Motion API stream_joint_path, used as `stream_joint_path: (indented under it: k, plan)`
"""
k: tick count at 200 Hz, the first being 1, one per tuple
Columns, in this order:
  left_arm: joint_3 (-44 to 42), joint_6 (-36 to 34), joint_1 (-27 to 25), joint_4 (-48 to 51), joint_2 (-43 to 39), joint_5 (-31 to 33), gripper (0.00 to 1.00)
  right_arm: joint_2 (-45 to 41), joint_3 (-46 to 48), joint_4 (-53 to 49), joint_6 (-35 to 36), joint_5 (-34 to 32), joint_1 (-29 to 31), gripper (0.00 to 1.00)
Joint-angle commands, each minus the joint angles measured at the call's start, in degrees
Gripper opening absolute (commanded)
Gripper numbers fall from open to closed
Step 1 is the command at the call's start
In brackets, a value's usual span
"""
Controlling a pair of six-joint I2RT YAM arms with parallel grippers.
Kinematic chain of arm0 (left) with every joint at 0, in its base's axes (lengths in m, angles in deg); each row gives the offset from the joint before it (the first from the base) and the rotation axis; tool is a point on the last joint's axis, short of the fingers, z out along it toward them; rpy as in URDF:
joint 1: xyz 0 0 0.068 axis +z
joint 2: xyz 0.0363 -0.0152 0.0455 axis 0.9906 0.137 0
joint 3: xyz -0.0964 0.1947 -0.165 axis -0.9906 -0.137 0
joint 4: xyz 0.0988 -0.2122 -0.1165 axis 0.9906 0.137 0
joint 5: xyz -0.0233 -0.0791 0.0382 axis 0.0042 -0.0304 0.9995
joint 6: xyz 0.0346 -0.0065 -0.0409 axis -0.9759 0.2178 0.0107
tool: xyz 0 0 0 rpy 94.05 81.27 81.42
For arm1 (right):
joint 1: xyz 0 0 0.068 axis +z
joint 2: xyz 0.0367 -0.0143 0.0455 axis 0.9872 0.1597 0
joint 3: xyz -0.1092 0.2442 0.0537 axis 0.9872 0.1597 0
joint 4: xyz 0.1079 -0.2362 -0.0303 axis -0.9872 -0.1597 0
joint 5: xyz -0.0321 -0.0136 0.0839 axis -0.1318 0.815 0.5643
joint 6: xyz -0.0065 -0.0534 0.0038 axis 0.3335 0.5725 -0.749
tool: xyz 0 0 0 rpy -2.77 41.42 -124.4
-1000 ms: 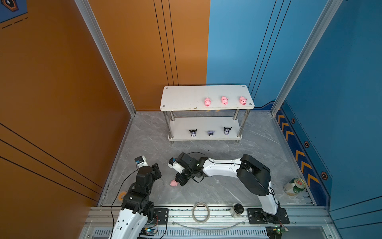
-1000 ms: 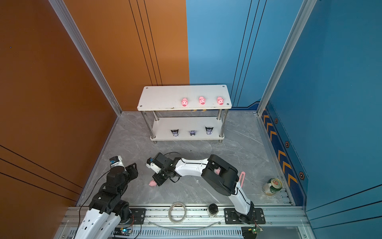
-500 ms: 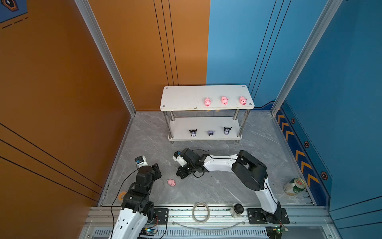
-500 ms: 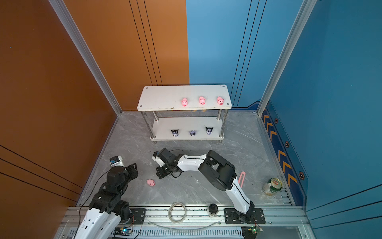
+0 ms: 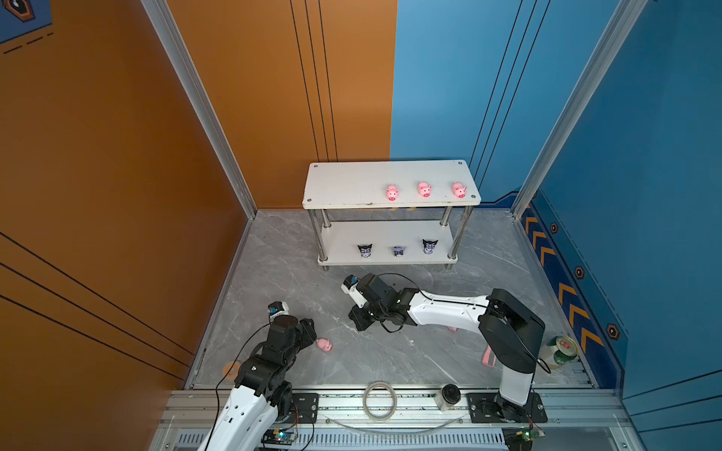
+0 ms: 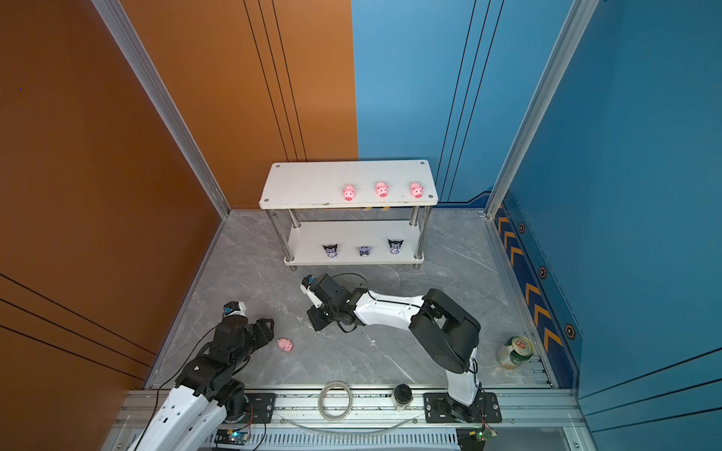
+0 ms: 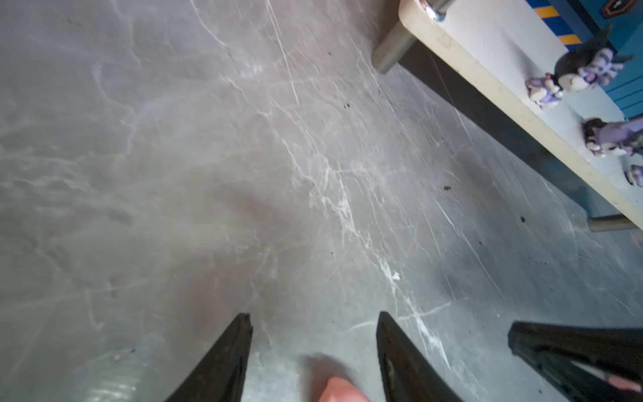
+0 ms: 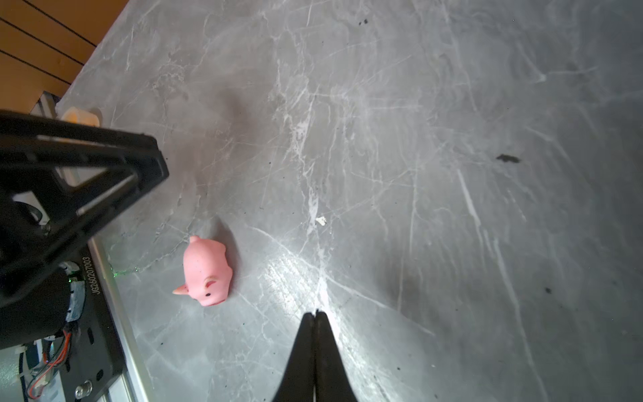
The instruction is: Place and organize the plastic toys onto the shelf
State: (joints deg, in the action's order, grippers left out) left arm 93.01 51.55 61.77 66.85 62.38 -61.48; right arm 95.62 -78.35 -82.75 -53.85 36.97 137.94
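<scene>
Since a second ago the right gripper (image 8: 316,313) has drawn back from the pink pig (image 8: 207,273), and the left gripper (image 7: 313,316) has widened. Pig lies on the grey floor (image 5: 273,273), apparently on its side, with the left gripper's spread fingers just beside it at 9 o'clock. The right gripper, fingers pressed together and empty, is near at 2 o'clock. Judged light, smooth and rounded, so liable to roll or squirt out; pinch across the flanks, not the snout or ears. Floor around it is open, with the base rail (image 5: 410,402) at 6 o'clock. Shelf (image 5: 351,183) stands well apart at 1 o'clock, its top board bare left of three pigs (image 5: 424,189) and its edges lipless.
</scene>
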Motion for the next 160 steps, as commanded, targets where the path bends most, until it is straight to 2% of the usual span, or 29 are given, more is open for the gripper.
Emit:
stream_joint_path:
  k: [1,28,91,125,160]
  plan:
    - [-0.4,5.3,-5.5,1.4,0.2,3.2,0.59,-0.9,1.0,-1.8,1.4,-1.6,0.1,0.06]
    - [1.0,8.0,-12.8,1.5,2.5,7.2,0.59,-1.4,1.6,-2.1,1.9,-1.9,0.1,0.07]
    - [5.4,15.1,-23.7,5.8,12.0,11.7,0.63,-2.3,2.9,-1.9,2.9,-2.6,0.1,0.09]
    - [7.9,16.2,-26.7,5.7,17.6,14.2,0.61,-2.4,3.4,-1.6,3.2,-2.5,0.0,0.10]
    - [8.7,16.8,-26.8,5.7,21.8,13.8,0.60,-2.8,4.2,-1.6,3.8,-2.6,-0.1,0.10]
